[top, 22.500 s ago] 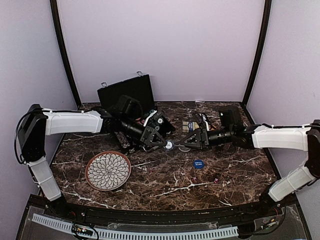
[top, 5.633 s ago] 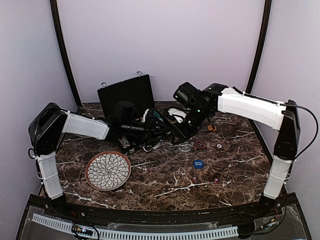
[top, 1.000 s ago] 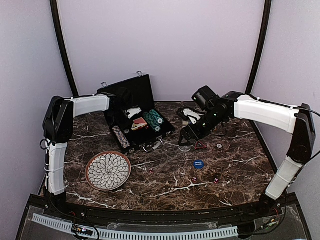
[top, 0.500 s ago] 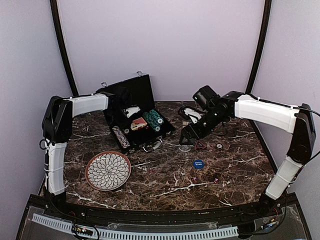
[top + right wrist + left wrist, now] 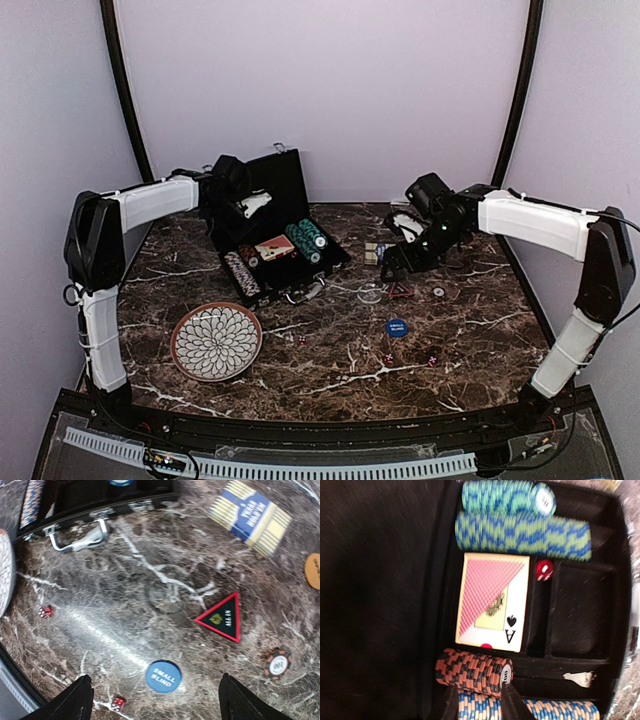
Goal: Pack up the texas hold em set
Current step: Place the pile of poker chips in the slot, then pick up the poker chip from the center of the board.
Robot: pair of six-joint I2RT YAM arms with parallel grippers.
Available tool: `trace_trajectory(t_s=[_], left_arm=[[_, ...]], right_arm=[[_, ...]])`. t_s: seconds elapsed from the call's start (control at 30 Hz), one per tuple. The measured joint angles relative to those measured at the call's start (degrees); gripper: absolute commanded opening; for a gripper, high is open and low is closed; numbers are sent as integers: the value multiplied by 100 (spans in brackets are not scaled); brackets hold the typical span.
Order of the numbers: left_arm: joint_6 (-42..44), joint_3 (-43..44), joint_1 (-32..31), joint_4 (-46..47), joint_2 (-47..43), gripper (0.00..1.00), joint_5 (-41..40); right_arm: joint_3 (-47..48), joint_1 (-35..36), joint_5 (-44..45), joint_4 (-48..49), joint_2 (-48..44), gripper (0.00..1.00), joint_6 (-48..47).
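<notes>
**Left end effector** (image 5: 481, 709): fingers (image 5: 512, 705) narrowly parted and grasping nothing, poised above the open black briefcase (image 5: 268, 185) in front of its raised lid.

The briefcase tray holds:
- green-and-blue chip stacks (image 5: 520, 532) along the far side
- a red-backed card deck (image 5: 492, 600) at centre, with a small red die (image 5: 544, 570) just beside it
- an orange-and-black chip stack (image 5: 472, 667) and a blue-and-white chip row (image 5: 555, 710) nearest the fingers

**Right end effector** (image 5: 155, 680): released, jaws spread wide, suspended over the marbled tabletop (image 5: 330, 375) to the right of the briefcase.

Below it lie:
- a blue "SMALL BLIND" button (image 5: 164, 676)
- a black triangular marker (image 5: 220, 617)
- a loose chip (image 5: 276, 664)
- an orange button (image 5: 313, 571) at the frame edge
- a blue card deck (image 5: 250, 515)
- loose dice (image 5: 45, 611), well apart from one another

The briefcase handle (image 5: 80, 537) faces this group. A patterned plate (image 5: 216, 342) rests on the tabletop in front of the briefcase.
</notes>
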Motion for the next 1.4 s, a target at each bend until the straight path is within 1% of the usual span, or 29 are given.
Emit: trace_trajectory(t_s=[0.1, 0.17, 0.27, 0.3, 0.33, 0.4, 0.5, 0.6, 0.83, 0.93, 1.13, 1.4], left_arm=[[-162, -83, 0, 107, -284, 39, 157], [-319, -210, 0, 236, -525, 45, 264], [-540, -501, 0, 470, -894, 59, 444], [-673, -658, 0, 584, -1064, 61, 516], [-719, -754, 0, 647, -1182, 66, 577], [-876, -942, 0, 796, -1434, 70, 693], [-1139, -1172, 0, 1003, -1790, 71, 855], [-1351, -1226, 0, 1110, -2017, 72, 1008], [-1644, -1285, 0, 1237, -2140, 73, 1263], [-1703, -1311, 0, 1235, -2140, 73, 1349], [-1775, -1316, 0, 1237, -2140, 74, 1473], [-1825, -1316, 0, 1235, -2140, 74, 1556]], right_arm=[[-63, -304, 225, -4, -15, 90, 118], [-103, -498, 407, 4, -15, 90, 164], [-195, -737, 629, 0, -13, 91, 208], [-240, -835, 713, 0, -13, 91, 223], [-282, -909, 793, 2, -13, 91, 227], [-396, -1067, 960, 20, 7, 91, 243], [-542, -1283, 1095, 55, 129, 91, 247], [-662, -1447, 1152, 140, 326, 90, 247], [-761, -1593, 1134, 323, 750, 87, 234], [-765, -1620, 1121, 396, 903, 83, 192], [-782, -1663, 1104, 514, 1086, 68, 98], [-817, -1685, 1084, 592, 1172, 55, 59]])
